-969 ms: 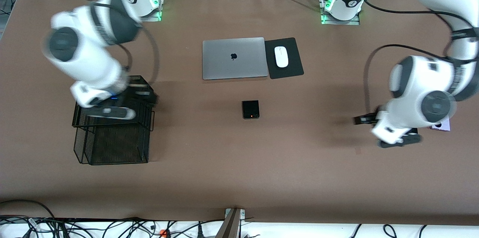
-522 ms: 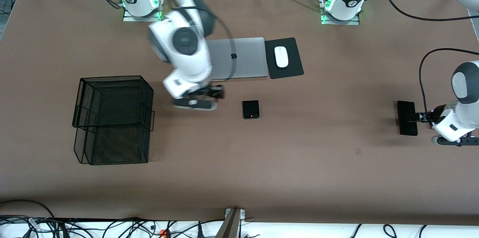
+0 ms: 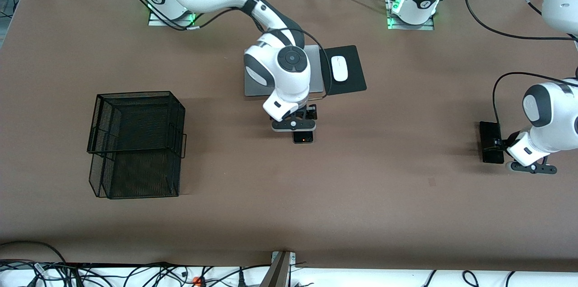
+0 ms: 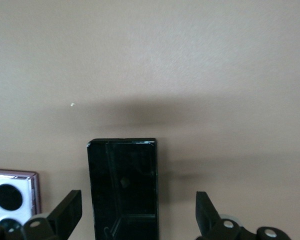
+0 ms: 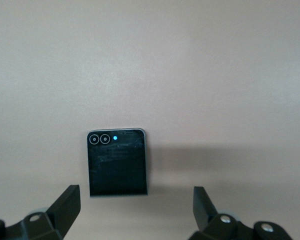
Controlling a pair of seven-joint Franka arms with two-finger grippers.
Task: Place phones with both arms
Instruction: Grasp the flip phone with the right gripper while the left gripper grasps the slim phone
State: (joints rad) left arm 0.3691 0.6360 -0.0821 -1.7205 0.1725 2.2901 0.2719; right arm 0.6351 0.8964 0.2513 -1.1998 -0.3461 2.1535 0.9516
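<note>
Phones not yet grasped: right end effector (image 3: 301, 121), spread apart, has swung from the basket (image 3: 135, 142) over the folded phone (image 3: 303, 137), while left end effector (image 3: 503, 148), also spread, hangs over the slab phone (image 3: 490, 140), so I judge both pickups near.

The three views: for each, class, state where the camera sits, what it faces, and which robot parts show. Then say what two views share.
Front view: high across the table, facing both arm bases; both arms show, with the mesh basket and laptop.
Left wrist view: on the left arm, looking down at the slim black phone; the open left gripper shows.
Right wrist view: on the right arm, over the folded black phone; the open right gripper shows.
Shared: front and left wrist views both show the slim phone.
</note>
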